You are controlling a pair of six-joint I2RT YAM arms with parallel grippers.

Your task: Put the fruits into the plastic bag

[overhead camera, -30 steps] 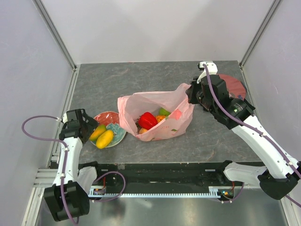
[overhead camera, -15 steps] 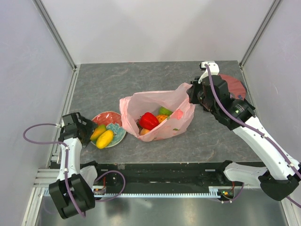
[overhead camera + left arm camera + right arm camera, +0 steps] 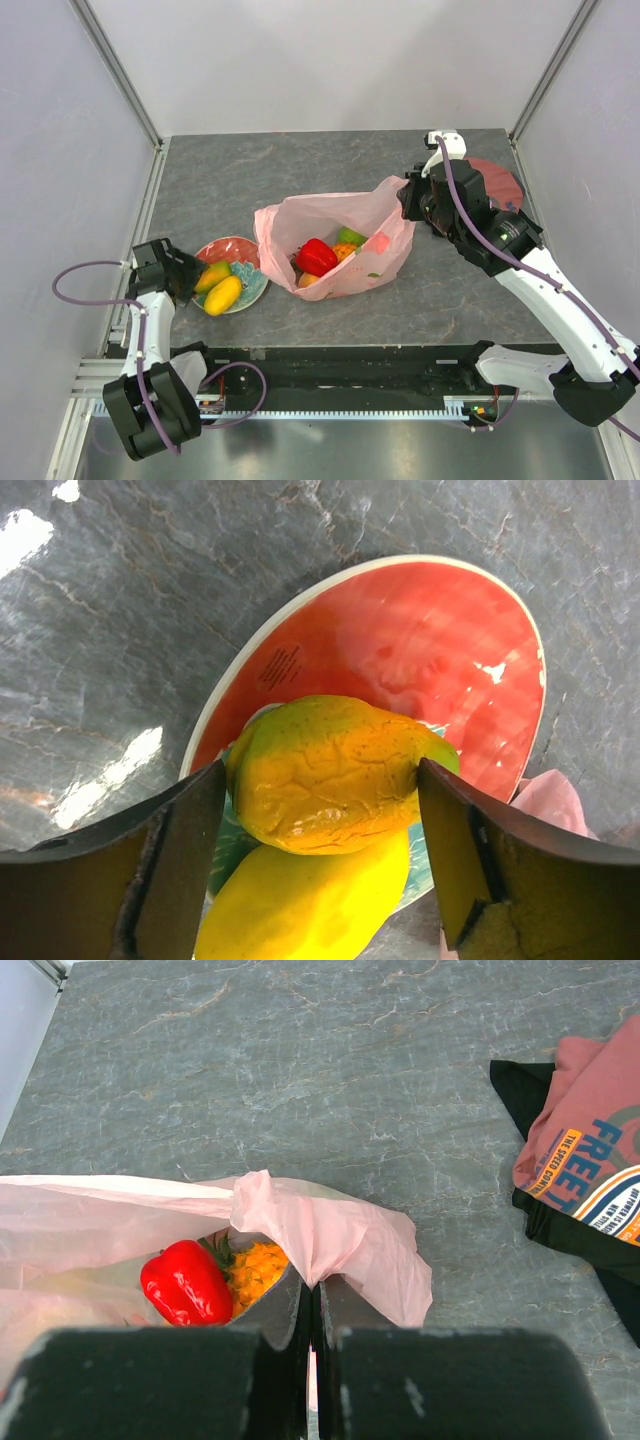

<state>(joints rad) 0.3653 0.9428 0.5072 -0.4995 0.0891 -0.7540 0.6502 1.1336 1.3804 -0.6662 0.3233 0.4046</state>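
Observation:
Two mangoes lie on the red plate (image 3: pixel 430 650). The orange-green mango (image 3: pixel 330 770) rests beside the plain yellow one (image 3: pixel 310 900). My left gripper (image 3: pixel 320 785) is open and straddles the orange-green mango, with a finger close on each side. My right gripper (image 3: pixel 312 1295) is shut on the rim of the pale-pink plastic bag (image 3: pixel 340 1235) and holds its mouth up. Inside the bag lie a red pepper (image 3: pixel 185 1282) and an orange pineapple (image 3: pixel 255 1268). The top view shows the bag (image 3: pixel 330 215) at mid-table with a green fruit (image 3: pixel 350 237) in it, and the plate (image 3: pixel 228 247) to its left.
A folded dark-red printed T-shirt (image 3: pixel 590 1170) lies at the back right of the table, behind my right arm (image 3: pixel 500 240). Metal frame posts and pale walls bound the table on both sides.
My left gripper has settled lower over the plate and its jaws have narrowed around the orange-green mango. The right gripper still holds the bag's rim, barely shifted.

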